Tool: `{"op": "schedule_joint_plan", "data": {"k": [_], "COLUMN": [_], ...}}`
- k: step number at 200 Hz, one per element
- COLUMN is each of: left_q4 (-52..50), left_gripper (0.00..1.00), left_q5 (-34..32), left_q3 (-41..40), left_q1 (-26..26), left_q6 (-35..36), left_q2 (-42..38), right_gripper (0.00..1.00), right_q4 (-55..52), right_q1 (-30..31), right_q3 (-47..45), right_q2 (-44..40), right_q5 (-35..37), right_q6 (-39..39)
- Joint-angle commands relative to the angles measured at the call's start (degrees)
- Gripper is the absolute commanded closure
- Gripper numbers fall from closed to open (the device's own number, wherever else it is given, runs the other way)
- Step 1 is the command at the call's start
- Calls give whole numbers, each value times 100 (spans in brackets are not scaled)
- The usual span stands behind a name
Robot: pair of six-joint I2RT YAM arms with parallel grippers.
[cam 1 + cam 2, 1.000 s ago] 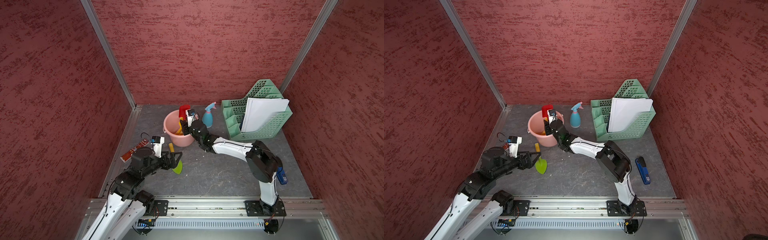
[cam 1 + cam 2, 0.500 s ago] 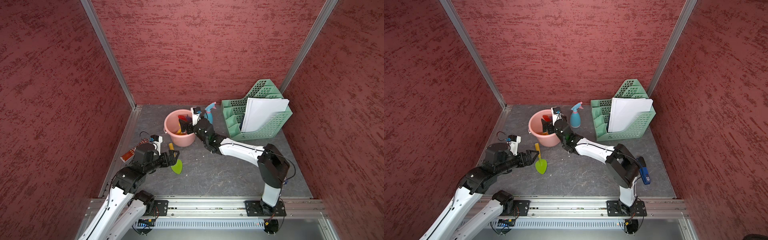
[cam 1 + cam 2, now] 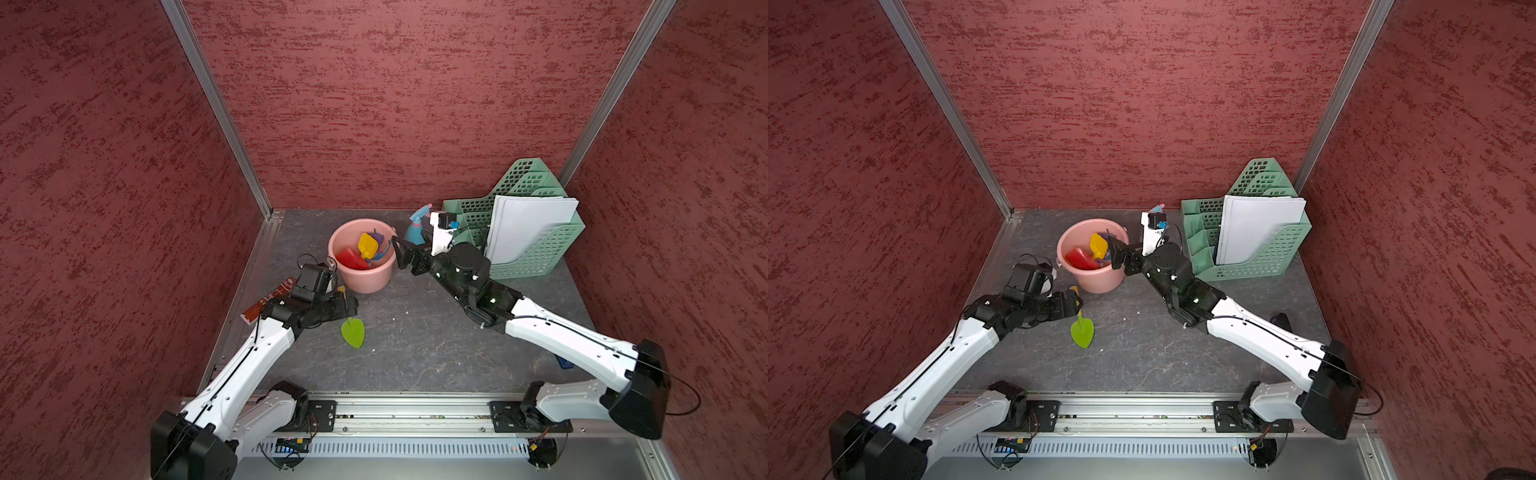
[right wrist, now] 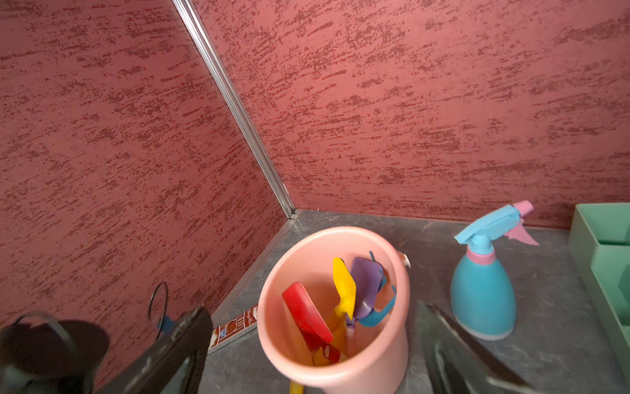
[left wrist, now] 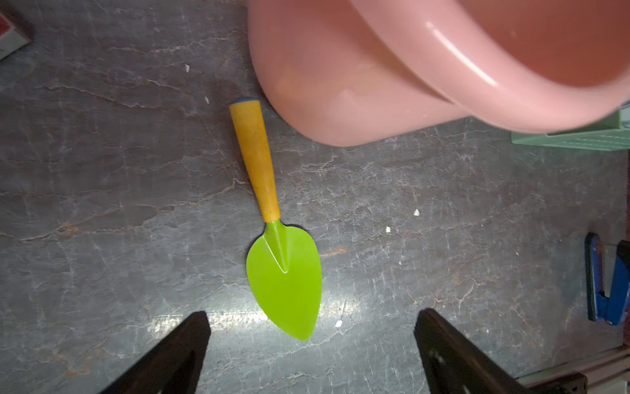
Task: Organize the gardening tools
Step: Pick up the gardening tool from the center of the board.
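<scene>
the stapler [image 3: 564,364] is mostly hidden under the right arm [image 3: 561,340], and the spray bottle [image 3: 414,230] is partly covered by it. the left gripper [image 5: 313,312] is held spread over the green trowel [image 5: 284,283], which is laid on the floor [image 3: 415,353] beside the pink bucket [image 3: 360,283]. the right gripper [image 4: 313,307] is spread wide, empty, near the bucket.

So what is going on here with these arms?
Tidying is under way. A red scoop, a yellow scoop, a purple scoop and a blue fork are inside a pink plastic bucket. The open left gripper hovers over the orange-handled green trowel lying on the table; the open right gripper is empty near the bucket.
</scene>
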Motion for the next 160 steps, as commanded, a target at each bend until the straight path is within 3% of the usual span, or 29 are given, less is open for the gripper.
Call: {"op": "schedule_joint_plan", "data": {"k": [1,58,160], "left_q4": [367,1061,1706], "left_gripper": [4,12,21], "left_q5": [90,5,-816], "left_q3": [-9,-78,76], "left_q1": [133,197,188], "left_q6": [212,245,327], "left_q2": [366,1459,2687], "right_gripper": [2,2,2], "right_q4": [-466,-546,-516], "right_q1": [127,212,235], "right_q3": [-232,-681,-793], "right_q2": [-372,-926,-1087], "right_q5": [123,371,504], "right_q6": [142,188,137]}}
